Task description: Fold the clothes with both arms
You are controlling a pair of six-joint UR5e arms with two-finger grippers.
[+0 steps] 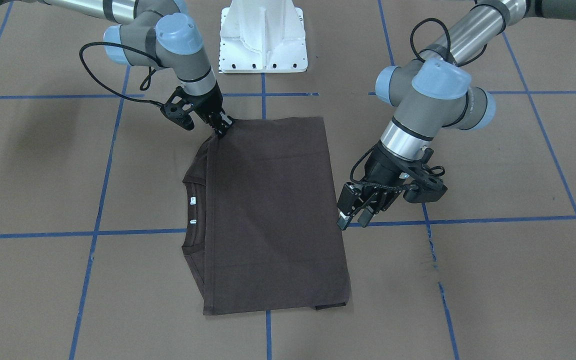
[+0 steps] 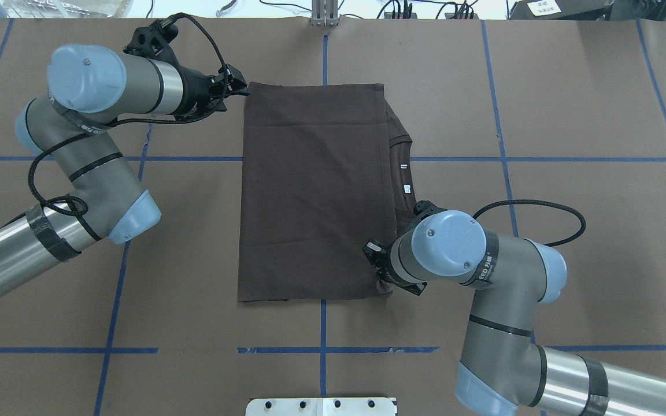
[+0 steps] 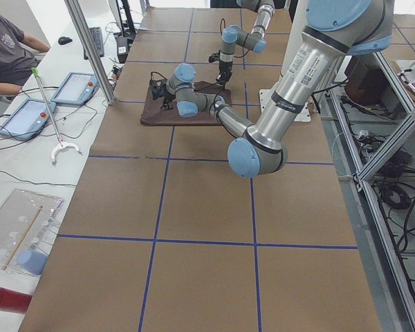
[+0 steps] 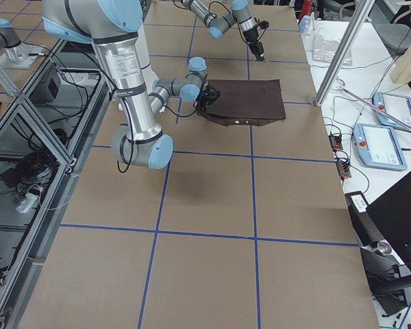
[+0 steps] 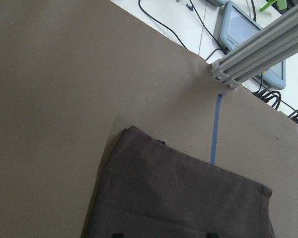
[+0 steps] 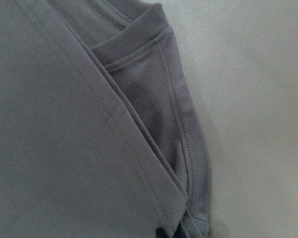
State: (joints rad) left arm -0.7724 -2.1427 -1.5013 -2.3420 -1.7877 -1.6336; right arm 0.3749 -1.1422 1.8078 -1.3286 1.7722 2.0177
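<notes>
Overhead exterior, left to right: the left gripper [image 2: 239,88], jaws spread and empty, hangs at the far left corner of the one T-shirt [image 2: 310,190], which lies folded flat on the table [image 2: 541,242] (two white tags [image 2: 407,187] show inside its collar). The right gripper [image 1: 222,127] pinches the T-shirt's near right corner, making two grippers.

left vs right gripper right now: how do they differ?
The left gripper is open, fingers apart. The right gripper is shut on the shirt. The left gripper hangs by the shirt's far corner and holds nothing, while the right gripper pinches the near corner on the collar side. Both are black two-finger grippers, at opposite corners of the folded shirt.
</notes>
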